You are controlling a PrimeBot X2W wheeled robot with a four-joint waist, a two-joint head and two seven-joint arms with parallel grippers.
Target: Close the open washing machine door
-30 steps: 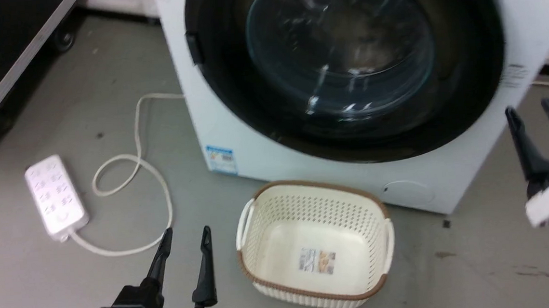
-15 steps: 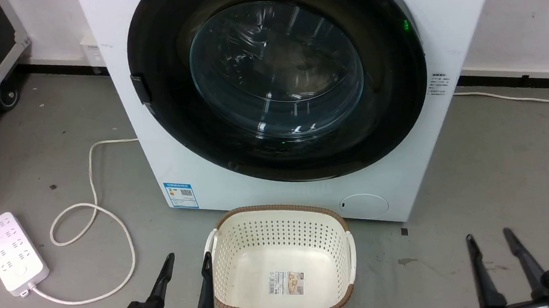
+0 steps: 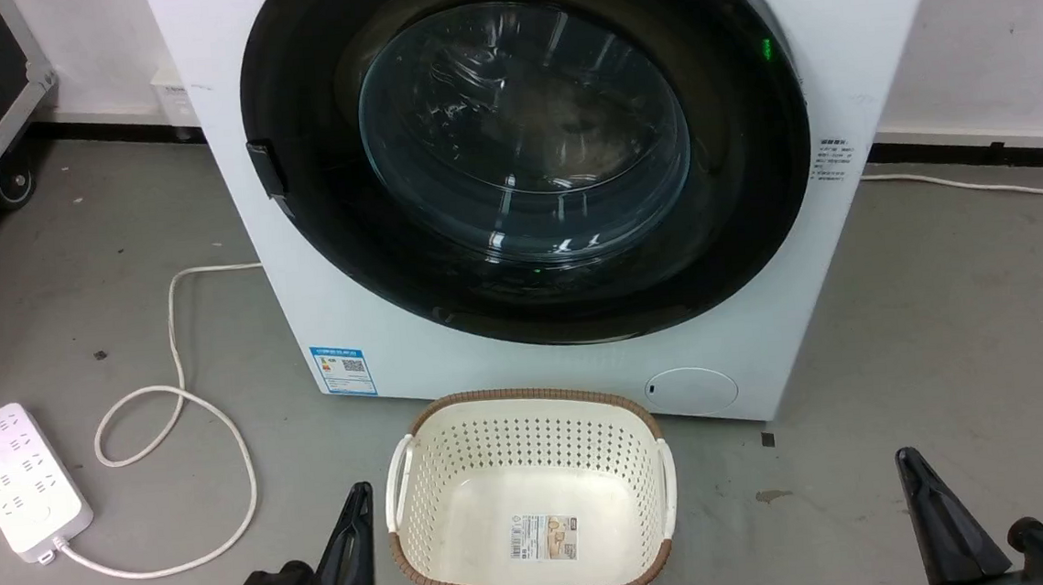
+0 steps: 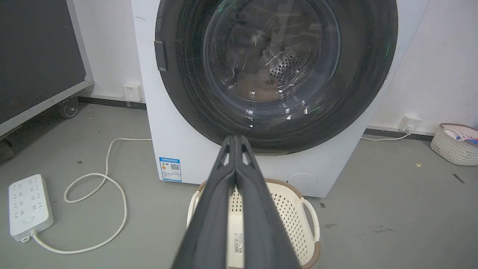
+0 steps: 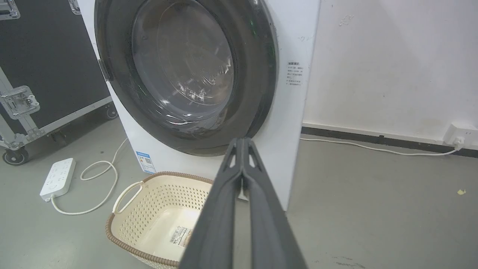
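1. Grey concrete floor [image 3: 944,300] underfoot, scuffed, running back to a white wall [image 5: 373,56].
2. Nearest, at the bottom of the head view: left gripper [image 3: 361,492], one, fingers pressed tight together, holding nothing. The left wrist view confirms that the tips meet.
3. Right gripper [image 3: 907,454], one, likewise clenched on nothing, with its fingers meeting in the right wrist view.
4. Between the two grippers and just beyond them: one cream perforated basket [image 3: 529,393] with a brown rim, standing upright on the floor just before the machine.
5. On the left of the floor: one white power strip [image 3: 20,479], with one looped white cable [image 3: 174,335] running toward the machine.
6. Beyond the basket: one white washing machine [image 3: 300,280]. The washing machine door [image 3: 524,136], one, sits flush against the machine's front, glass bowl centred. It is well apart from both grippers, ahead of and above their tips.
7. Farther back: one black wheeled case [image 5: 44,56] on the left, and a second basket [image 4: 453,145] by the wall on the right.
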